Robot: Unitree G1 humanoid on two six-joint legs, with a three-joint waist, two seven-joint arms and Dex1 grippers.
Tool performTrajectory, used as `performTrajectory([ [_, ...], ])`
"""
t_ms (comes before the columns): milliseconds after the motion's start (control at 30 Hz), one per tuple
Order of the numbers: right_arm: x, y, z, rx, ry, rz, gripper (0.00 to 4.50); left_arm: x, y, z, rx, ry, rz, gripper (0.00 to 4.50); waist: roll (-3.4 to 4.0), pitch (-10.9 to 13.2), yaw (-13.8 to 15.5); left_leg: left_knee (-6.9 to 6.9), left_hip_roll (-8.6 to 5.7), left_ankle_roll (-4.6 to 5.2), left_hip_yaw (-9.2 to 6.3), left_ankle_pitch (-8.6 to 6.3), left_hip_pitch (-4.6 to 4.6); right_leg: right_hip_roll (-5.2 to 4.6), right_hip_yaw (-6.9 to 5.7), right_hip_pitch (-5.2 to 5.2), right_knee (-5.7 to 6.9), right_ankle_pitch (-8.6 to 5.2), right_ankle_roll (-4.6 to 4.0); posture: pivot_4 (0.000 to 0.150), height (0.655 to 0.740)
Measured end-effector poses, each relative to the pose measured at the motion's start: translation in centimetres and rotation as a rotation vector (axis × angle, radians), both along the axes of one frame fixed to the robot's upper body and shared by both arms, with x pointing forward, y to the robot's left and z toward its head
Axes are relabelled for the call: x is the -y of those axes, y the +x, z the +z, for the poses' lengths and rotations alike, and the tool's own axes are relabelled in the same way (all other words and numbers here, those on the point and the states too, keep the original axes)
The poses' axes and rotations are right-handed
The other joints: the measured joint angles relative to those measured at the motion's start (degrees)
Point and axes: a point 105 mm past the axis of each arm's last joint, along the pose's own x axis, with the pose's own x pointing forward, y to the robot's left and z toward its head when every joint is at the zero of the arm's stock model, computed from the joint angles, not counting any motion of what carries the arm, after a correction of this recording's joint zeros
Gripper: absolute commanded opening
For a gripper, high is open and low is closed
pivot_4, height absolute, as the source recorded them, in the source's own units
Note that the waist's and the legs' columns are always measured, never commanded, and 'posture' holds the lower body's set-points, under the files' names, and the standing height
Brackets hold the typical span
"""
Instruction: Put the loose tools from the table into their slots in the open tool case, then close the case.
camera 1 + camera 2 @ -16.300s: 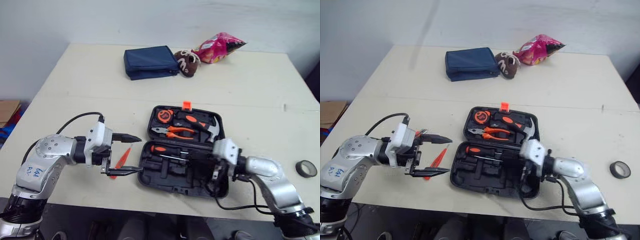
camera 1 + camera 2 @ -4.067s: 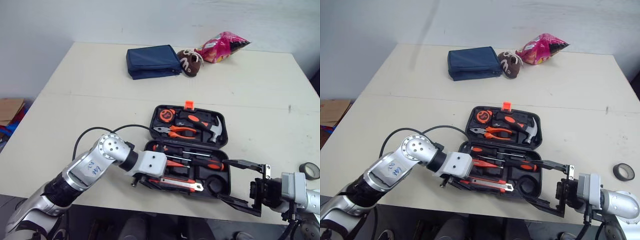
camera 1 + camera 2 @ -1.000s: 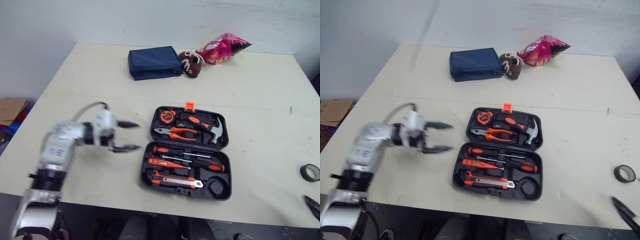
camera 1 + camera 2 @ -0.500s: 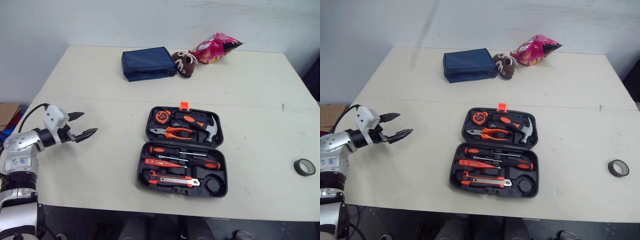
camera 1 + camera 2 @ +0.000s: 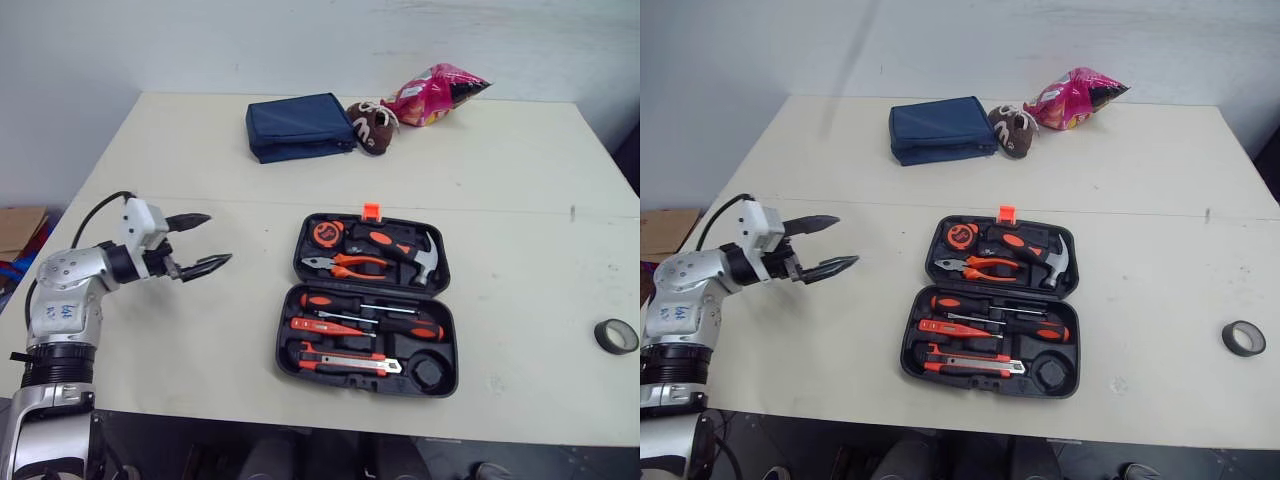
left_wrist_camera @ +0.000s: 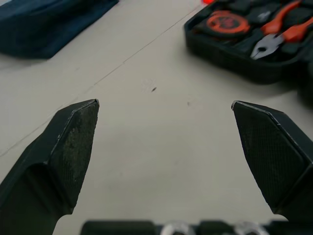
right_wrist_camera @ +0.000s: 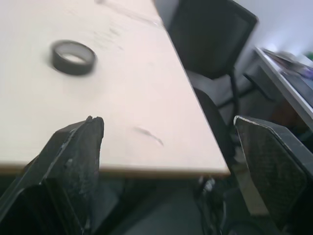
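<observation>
The black tool case (image 5: pixel 290 345) lies open at mid-table. Its far half holds an orange tape measure (image 5: pixel 325 232), orange-handled pliers (image 5: pixel 350 264) and a hammer (image 5: pixel 405 250). Its near half holds screwdrivers (image 5: pixel 370 305) and a utility knife (image 5: pixel 350 360). A black tape roll (image 5: pixel 614 336) lies loose on the table, right of the case. My left gripper (image 5: pixel 200 243) hovers open and empty over the table, left of the case (image 6: pixel 254 44). My right gripper (image 7: pixel 168 161) is open and empty by the table's edge, with the tape roll (image 7: pixel 73 57) ahead of it.
At the back of the table lie a blue pouch (image 5: pixel 300 125), a brown plush shoe (image 5: pixel 373 125) and a pink snack bag (image 5: pixel 440 92). A black chair (image 7: pixel 210 39) stands off the table's edge beyond the right gripper.
Over the last second my left gripper swung left away from the case, then came partway back toward it, still open. My right gripper's fingertip dropped out of the head views' bottom right corner.
</observation>
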Motion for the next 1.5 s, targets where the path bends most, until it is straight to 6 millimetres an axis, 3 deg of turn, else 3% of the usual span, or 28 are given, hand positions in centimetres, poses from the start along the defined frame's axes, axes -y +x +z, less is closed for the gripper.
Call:
performTrajectory([
  [100, -0.6, 2.4, 0.4, -0.178, 0.054, 0.073, 4.5, 3.2, -1.1, 0.4, -0.023, 0.009, -0.125, 4.42, 0.2, 0.0, 0.0, 0.15, -0.04, 0.13, 0.13, -0.04, -0.06, -0.05, 0.15, 0.05, -0.05, 0.04, 0.07, 0.15, 0.74],
  [200, -2.4, 7.3, 3.4, -0.315, -0.013, 0.262, 4.5, 7.6, -2.6, 1.7, -0.015, 0.023, -0.293, 4.42, -0.02, 0.1, -0.3, 0.16, -0.01, 0.18, 0.27, -0.04, -0.05, 0.04, 0.3, 0.13, -0.15, 0.16, 0.19, 0.15, 0.74],
  [300, -3.4, 9.7, 3.9, -0.434, -0.021, 0.379, 4.5, 9.1, -4.1, 2.4, -0.054, -0.001, -0.374, 4.42, -0.1, 0.1, -0.1, 0.08, 0.07, 0.14, 0.19, -0.03, -0.07, 0.18, 0.16, 0.02, -0.22, 0.1, 0.1, 0.15, 0.74],
  [467, -2.7, 13.1, 4.7, -0.51, -0.045, 0.404, 4.5, 12.0, -6.4, 2.6, -0.088, -0.058, -0.514, 4.42, -0.21, 0.2, 1.1, 0.19, 0.01, 0.22, 0.13, -0.01, -0.19, 0.18, 0.02, 0.04, -0.34, 0.12, 0.14, 0.15, 0.74],
  [600, -1.8, 14.0, 3.5, -0.609, 0.012, 0.385, 4.5, 12.6, -6.7, 2.6, -0.09, -0.083, -0.522, 4.42, -0.28, 0.3, 1.5, 0.27, -0.02, 0.25, 0.04, 0.03, -0.23, 0.18, -0.07, 0.09, -0.33, 0.14, 0.17, 0.15, 0.74],
  [767, -0.9, 13.3, 1.4, -0.781, 0.068, 0.338, 4.5, 13.4, -7.3, 3.2, -0.065, -0.107, -0.534, 4.42, -0.3, 0.3, 1.3, 0.27, -0.05, 0.27, 0.07, 0.04, -0.21, 0.17, -0.04, 0.11, -0.33, 0.16, 0.2, 0.15, 0.74],
  [1300, -2.1, 16.0, 1.3, -0.782, 0.063, 0.399, 4.5, 13.5, -7.8, 2.5, -0.073, -0.137, -0.524, 4.42, -0.37, 0.3, 1.4, 0.29, -0.03, 0.18, 0.04, 0.06, -0.21, 0.22, -0.06, 0.12, -0.36, 0.17, 0.23, 0.15, 0.74],
  [1500, -1.7, 16.2, -0.1, -0.844, 0.106, 0.357, 4.5, 13.5, -8.0, 2.5, -0.058, -0.138, -0.531, 4.42, -0.36, 0.3, 1.3, 0.29, -0.03, 0.17, 0.06, 0.06, -0.19, 0.23, -0.05, 0.11, -0.33, 0.17, 0.23, 0.15, 0.74],
])
